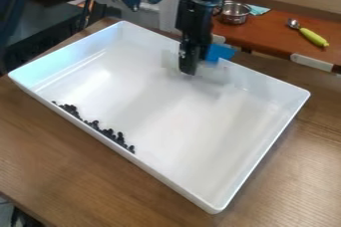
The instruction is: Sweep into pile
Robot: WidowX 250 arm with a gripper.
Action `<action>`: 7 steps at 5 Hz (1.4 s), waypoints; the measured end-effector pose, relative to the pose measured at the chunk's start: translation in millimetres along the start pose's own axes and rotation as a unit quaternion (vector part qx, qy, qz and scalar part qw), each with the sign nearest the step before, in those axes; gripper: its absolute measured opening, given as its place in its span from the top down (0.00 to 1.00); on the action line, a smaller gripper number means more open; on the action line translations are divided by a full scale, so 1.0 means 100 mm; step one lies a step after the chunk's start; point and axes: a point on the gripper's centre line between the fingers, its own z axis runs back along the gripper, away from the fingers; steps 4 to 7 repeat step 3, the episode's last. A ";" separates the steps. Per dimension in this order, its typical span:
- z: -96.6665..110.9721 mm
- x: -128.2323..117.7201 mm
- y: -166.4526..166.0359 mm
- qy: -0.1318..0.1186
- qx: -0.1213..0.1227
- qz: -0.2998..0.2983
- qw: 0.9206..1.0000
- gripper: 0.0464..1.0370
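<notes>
I, the black gripper (188,66), hang down over the far part of the white rectangular tray (170,116), near its long far wall and between its two short walls. I cannot tell whether my jaws are spread or pressed together. Close by me is a bright blue piece (220,52), with a pale, smeared shape (170,60) around me; I cannot tell if I grip either.

The small black pieces (106,132) I am to sweep lie inside the tray, in a ragged line hard by the near-left long wall, well apart from me. They bunch most thickly toward the middle of that line and thin out at its ends. Broad tray floor opens between them and me, and more spreads toward the right-hand and nearest corners. Raised walls bound my room on all four sides, with rounded corners.

The tray sits on a brown wooden table (73,171), whose edge slants past at the lower left. Beyond the far wall, on a reddish-brown surface (269,34), I see a metal pot (234,13), a light blue cloth (257,10) and a spoon with a yellow-green handle (312,37).
</notes>
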 end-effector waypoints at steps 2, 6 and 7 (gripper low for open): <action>0.58 0.26 0.24 0.042 -0.043 -0.012 0.998 0.03; 0.99 0.48 0.59 0.017 -0.083 -0.030 0.996 0.04; 0.99 0.48 0.59 0.017 -0.083 -0.030 0.996 0.04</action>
